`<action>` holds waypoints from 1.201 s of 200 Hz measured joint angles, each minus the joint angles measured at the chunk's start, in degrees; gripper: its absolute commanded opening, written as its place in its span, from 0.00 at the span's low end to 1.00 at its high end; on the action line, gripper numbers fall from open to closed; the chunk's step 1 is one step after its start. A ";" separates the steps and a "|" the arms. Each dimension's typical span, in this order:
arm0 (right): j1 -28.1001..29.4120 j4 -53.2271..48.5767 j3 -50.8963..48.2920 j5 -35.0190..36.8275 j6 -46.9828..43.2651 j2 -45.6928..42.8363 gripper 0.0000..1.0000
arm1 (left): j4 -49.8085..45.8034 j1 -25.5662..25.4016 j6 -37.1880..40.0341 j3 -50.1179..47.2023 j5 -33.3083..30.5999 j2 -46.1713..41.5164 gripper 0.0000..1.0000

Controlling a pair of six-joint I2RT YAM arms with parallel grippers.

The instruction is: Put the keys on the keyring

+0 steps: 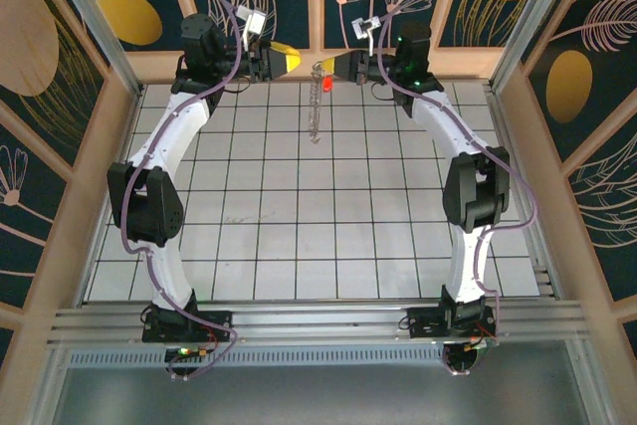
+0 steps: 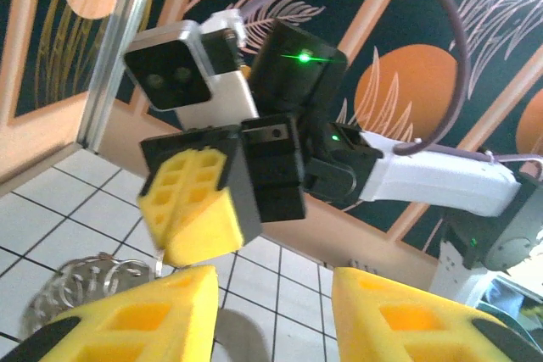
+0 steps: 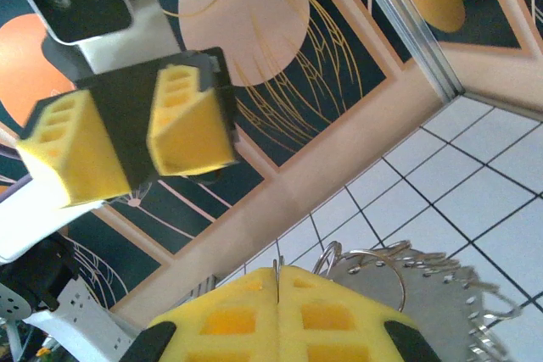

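Note:
At the table's far edge my two grippers face each other tip to tip. My right gripper (image 1: 326, 66) (image 3: 278, 275) is shut on a thin wire of the keyring (image 1: 316, 106) (image 3: 424, 281), a flat silvery disc edged with small wire rings that hangs down from its pads towards the table. The key (image 1: 326, 83), with a red head, hangs right beside the top of the disc; I cannot tell whether it is threaded on. My left gripper (image 1: 297, 60) (image 2: 276, 315) stands open just left of the disc, with nothing between its yellow pads (image 2: 144, 320). In the left wrist view the right gripper (image 2: 174, 252) sits above the keyring (image 2: 85, 286).
The white gridded table (image 1: 318, 216) stretches towards the arm bases. A wooden back wall rail (image 1: 318, 65) runs just behind both grippers. Metal frame posts (image 1: 95, 22) stand at the far corners.

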 measured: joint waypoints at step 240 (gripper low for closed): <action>1.92 2.36 0.92 -2.16 2.16 1.07 0.00 | -4.13 -1.25 0.92 1.01 2.93 5.20 0.37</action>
